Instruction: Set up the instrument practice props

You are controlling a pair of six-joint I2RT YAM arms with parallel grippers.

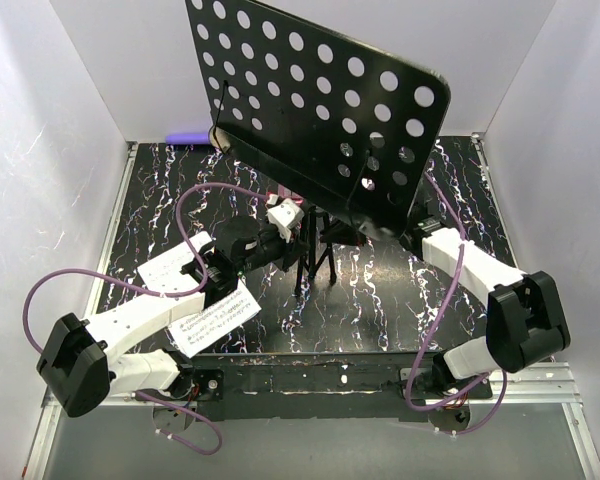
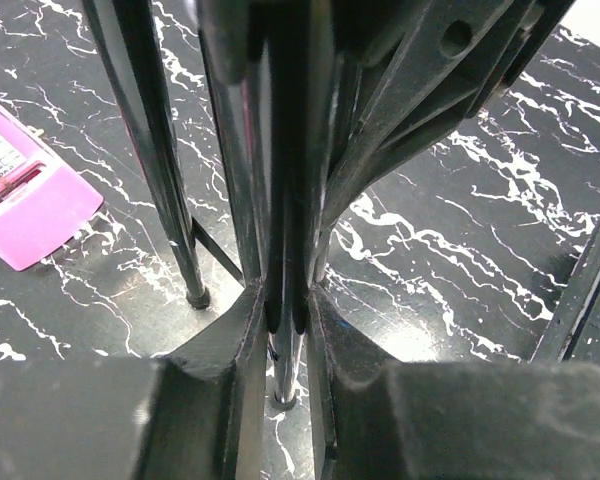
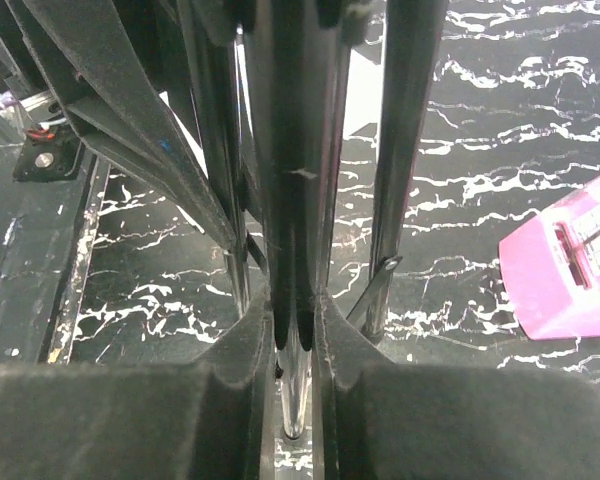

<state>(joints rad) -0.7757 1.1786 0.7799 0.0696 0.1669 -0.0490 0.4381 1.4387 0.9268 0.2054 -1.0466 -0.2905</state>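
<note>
The black music stand (image 1: 320, 100) stands mid-table on its tripod legs (image 1: 316, 268), its perforated desk tilted over the middle. My left gripper (image 2: 285, 300) is shut on one of the stand's tripod legs. From the other side, my right gripper (image 3: 298, 315) is shut on another leg; in the top view the desk hides its fingers. The pink metronome (image 2: 25, 200) lies on the table beyond the stand, also visible from the right wrist (image 3: 570, 270). One white sheet-music page lies by my left arm.
A purple cylindrical object (image 1: 187, 137) lies at the back left edge of the black marbled table (image 1: 400, 300). White walls close in the left, right and back sides. Purple cables loop from both arms over the table.
</note>
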